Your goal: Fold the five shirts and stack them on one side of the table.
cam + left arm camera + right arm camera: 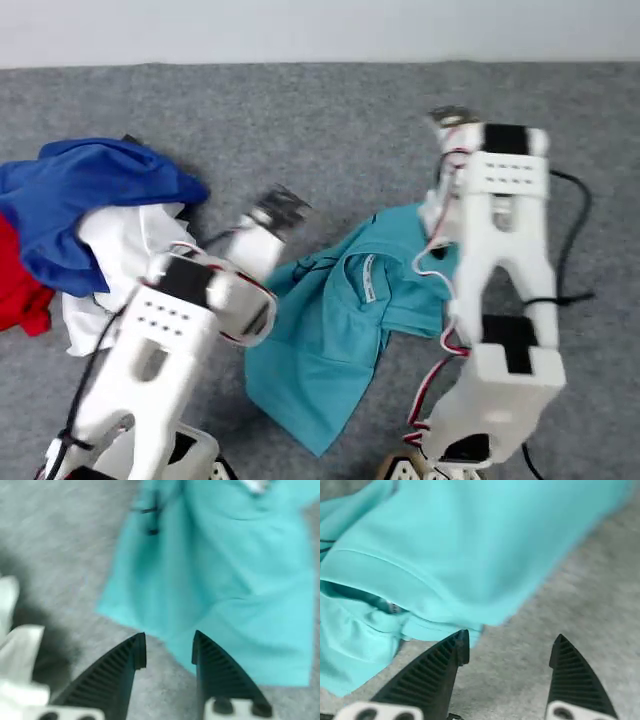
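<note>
The left claw [169,639] stands open, its two dark ribbed fingers apart with nothing between them, only the grey table [60,540] showing in the gap. The teal shirt [235,580] lies just beyond the fingertips. Its near edge comes close to the tips, but the claw is not closed on any cloth. Off to one side of this claw is a fold of the white shirt [15,640].

The right claw [511,636] is open wider and is also empty. The teal shirt [470,545] spreads beyond it, and a hemmed edge hangs right by the tip of one finger [445,665]. The other finger is over bare table.

From above, the teal shirt [330,330] lies crumpled and unfolded near the middle of the table [300,130], between the two arms. The left arm [170,330] comes in from the near left corner towards the shirt's left edge. The right arm [500,260] rises from the near right and bends over the shirt's right edge.

Well apart from the teal shirt, at the left side of the table, is a loose pile. The blue shirt [80,200] lies on top, the white shirt [120,250] beneath and beside it, and the red shirt [20,285] is at the table's edge.
</note>
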You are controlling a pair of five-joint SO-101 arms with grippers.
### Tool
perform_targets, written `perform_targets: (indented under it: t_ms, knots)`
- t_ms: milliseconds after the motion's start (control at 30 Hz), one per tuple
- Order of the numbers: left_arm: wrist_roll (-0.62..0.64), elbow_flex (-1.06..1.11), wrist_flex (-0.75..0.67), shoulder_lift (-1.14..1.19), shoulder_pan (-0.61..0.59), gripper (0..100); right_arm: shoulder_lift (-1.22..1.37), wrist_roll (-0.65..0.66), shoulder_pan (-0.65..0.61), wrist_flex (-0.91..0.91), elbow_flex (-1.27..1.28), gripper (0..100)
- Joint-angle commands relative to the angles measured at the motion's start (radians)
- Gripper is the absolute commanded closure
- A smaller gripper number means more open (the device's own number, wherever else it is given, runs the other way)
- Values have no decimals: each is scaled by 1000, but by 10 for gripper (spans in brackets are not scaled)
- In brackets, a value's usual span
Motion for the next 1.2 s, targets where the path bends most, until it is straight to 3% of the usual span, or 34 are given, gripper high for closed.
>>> perform_targets:
  t_ms: [0, 167, 300, 400, 500, 567, 867, 1033, 1167]
  knots:
    - [-44, -36, 12, -68, -209, 848, 77, 0, -65, -62, -8, 729]
    - [-94, -30, 14, -181, -425, 848, 203, 0, -216, -174, -23, 732]
    - [-95, -30, 14, -262, -549, 848, 246, 0, -426, -174, -104, 825]
    - [-95, -28, 35, -295, -603, 848, 248, 6, -568, -101, -193, 910]
    - [-97, -28, 64, -304, -617, 848, 240, 9, -634, 24, -327, 930]
    - [-97, -30, 80, -307, -617, 848, 223, 5, -627, 59, -404, 934]
    - [-94, -36, 80, -305, -601, 848, -58, 3, -378, 58, -416, 931]
    - [-94, -36, 78, -299, -454, 848, -143, 3, -211, 58, -367, 931]
    - [-89, -30, 78, -298, -336, 848, -142, 8, -160, 53, -206, 931]
